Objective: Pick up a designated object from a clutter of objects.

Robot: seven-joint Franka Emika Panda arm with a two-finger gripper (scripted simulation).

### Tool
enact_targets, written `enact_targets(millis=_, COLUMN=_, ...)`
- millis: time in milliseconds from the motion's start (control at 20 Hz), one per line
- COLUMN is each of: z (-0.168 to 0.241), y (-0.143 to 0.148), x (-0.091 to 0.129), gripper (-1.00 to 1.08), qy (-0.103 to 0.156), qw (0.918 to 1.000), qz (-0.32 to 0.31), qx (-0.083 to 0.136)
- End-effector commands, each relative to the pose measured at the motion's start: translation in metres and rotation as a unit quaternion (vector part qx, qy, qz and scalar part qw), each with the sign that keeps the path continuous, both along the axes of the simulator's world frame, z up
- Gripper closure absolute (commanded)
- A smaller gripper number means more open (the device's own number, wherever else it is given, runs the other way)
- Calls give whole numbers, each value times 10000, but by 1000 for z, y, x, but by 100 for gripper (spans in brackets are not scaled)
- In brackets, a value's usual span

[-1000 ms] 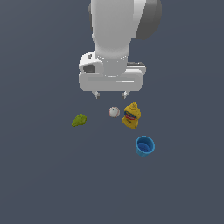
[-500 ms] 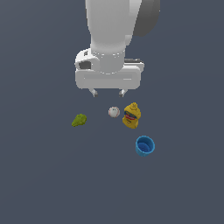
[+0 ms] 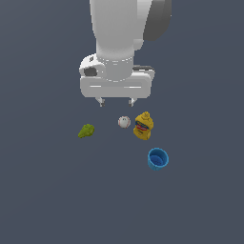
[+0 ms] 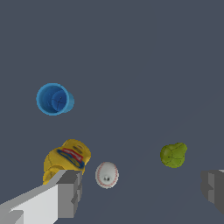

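The designated object is a small yellow-green lumpy pear-like lump (image 3: 86, 130) lying on the dark grey floor, toward the exterior view's left; it also shows in the wrist view (image 4: 173, 155). The white ball (image 3: 124, 122) (image 4: 106, 175), the yellow bottle with red-blue label (image 3: 143, 125) (image 4: 65, 160) and the blue cup (image 3: 157, 159) (image 4: 54, 99) make up the rest of the clutter. My gripper (image 3: 116, 102) (image 4: 142, 192) hangs open and empty above the floor, just behind the ball, apart from the lump.
The dark grey floor (image 3: 57, 190) spreads flat around the four items. The arm's white body (image 3: 124, 38) fills the upper middle of the exterior view.
The gripper has drifted slightly toward the exterior view's left and a little up. It stays open. None of the objects has moved.
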State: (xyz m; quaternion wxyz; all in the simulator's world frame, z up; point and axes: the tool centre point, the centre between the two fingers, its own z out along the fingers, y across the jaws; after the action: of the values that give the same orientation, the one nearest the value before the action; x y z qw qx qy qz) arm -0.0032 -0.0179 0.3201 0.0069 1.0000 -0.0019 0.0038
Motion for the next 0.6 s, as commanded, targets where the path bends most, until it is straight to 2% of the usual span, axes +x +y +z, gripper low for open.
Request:
enact_targets(millis=0, z=-6, y=-4, x=0, gripper=-92, qy=3, qw=9999, qz=-157, qx=17)
enact_targets(millis=300, z=-29, y=-21, x=0, gripper=-92, qy=6, qw=9968, qz=-796, qx=81)
enact_targets(millis=550, z=-56, y=-41, x=-2, gripper=-92, qy=12, qw=9872, qz=-1589, qx=144)
